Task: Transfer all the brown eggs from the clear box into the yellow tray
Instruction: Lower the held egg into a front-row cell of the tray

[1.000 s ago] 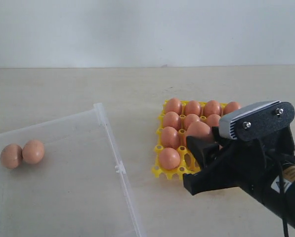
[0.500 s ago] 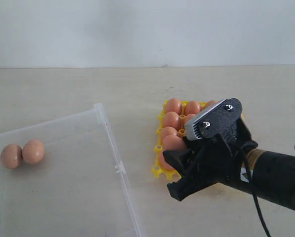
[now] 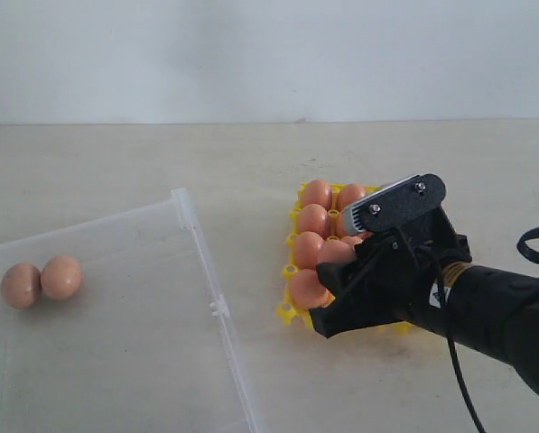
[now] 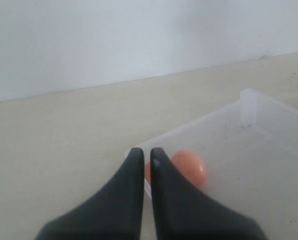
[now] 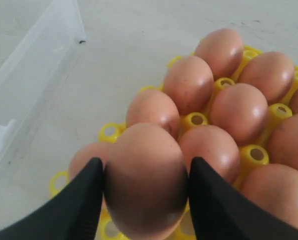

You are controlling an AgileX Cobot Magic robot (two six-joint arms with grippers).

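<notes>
While the right claw (image 3: 339,290) hangs over the near left part of the yellow tray (image 3: 287,315), it grips the held egg (image 3: 334,253) by its flanks, jaws spread wide around it.

Right wrist view: held egg (image 5: 146,182) is wedged between both fingers, long axis running along their length, one end pointing out past the tips. Blunt or narrow end foremost: cannot tell. Touching a cup or not: cannot tell.

Seated eggs (image 5: 188,82) stand on end in the cups, long axes upright, packed close.

Clear box (image 3: 201,262) lies on the worktop (image 3: 251,153) left of the tray, apart from it. Pair of eggs (image 3: 61,276) at its far left, touching each other.

Left claw (image 4: 146,155): fingers pressed nearly together, nothing between them, over the box edge.
</notes>
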